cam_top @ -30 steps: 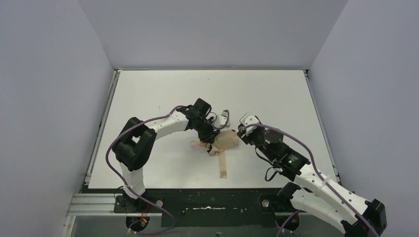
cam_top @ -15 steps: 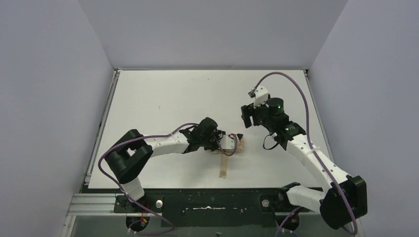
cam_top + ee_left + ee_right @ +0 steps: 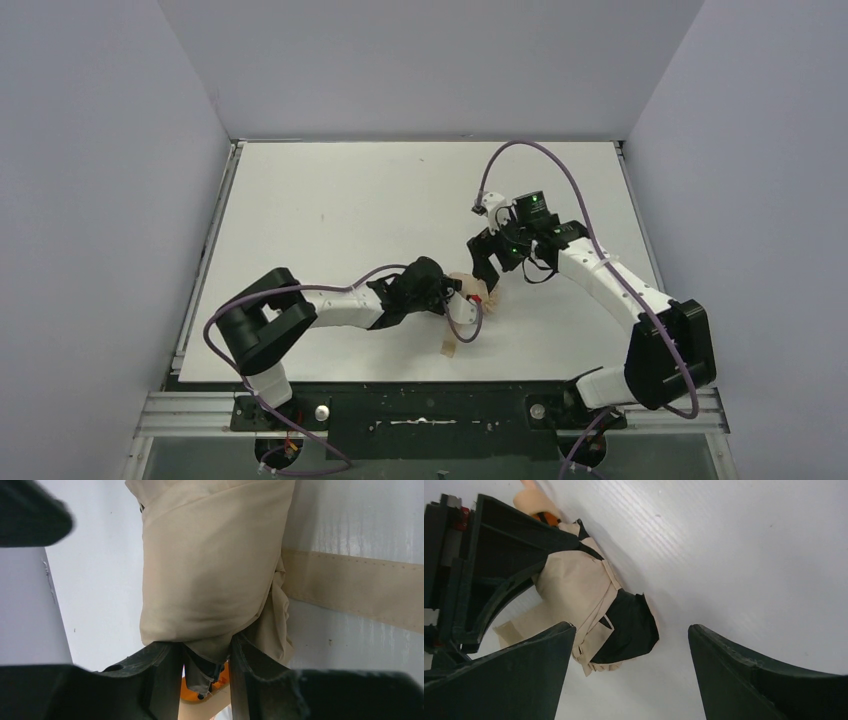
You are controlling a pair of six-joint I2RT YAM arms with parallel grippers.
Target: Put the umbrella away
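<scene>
Where your left jaws bite: the left gripper (image 3: 205, 652) is nipped narrowly on a fold of beige cloth at one end of the umbrella (image 3: 210, 570). From the wrist view it looks like fabric only between the fingers, not the shaft.
Left grip risk: if you pull or lift on that fold, I judge the cloth may slide out or the bundle may unroll, since nothing firm seems caught.
Right jaws: the right gripper (image 3: 631, 626) is spread wide and holds nothing. It hangs just above the umbrella's other end, where a black patch shows among the beige.
Right jaw risk: your two arms are very near each other here. Bring the right down carelessly and its fingers may strike the left's, or close on loose cloth alone.
Umbrella: it lies folded on the desk (image 3: 749, 555), about midway across and toward the near side, between the two arms.
Strap: the tan strap (image 3: 452, 345) trails loose across the desk toward the near edge. You could drag it, or trap it under a finger, and tug the bundle askew.
Orange part: a small orange piece (image 3: 225, 676) sits under the left fingers; what it is I cannot tell.
Destination: no sleeve or bin shows in any view, so you cannot yet judge where the umbrella goes.
</scene>
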